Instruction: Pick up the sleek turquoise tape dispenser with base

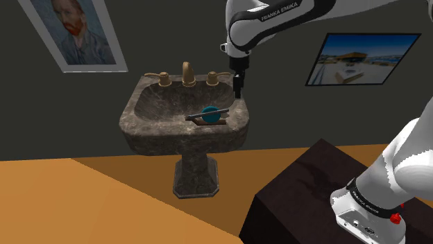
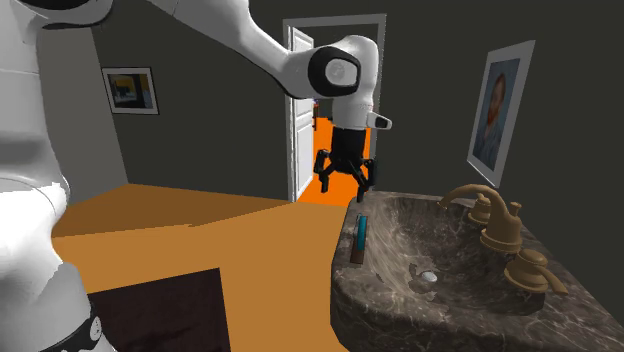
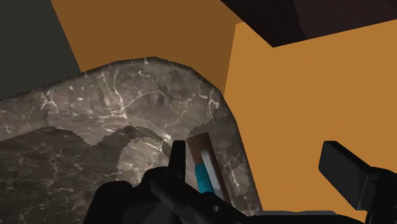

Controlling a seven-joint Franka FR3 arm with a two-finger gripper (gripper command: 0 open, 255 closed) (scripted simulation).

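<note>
Below the wide-open, empty tool (image 2: 346, 187), the tape dispenser (image 2: 359, 238), off-centre toward one finger (image 3: 179, 160), could be knocked off the sink rim (image 2: 352, 290).

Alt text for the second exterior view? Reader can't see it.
The black claw hangs open above a turquoise tape dispenser that sits on the rim of a dark marbled sink. Brass-coloured taps stand at the view's right, a framed portrait hangs above them, and a white door stands open behind.
</note>
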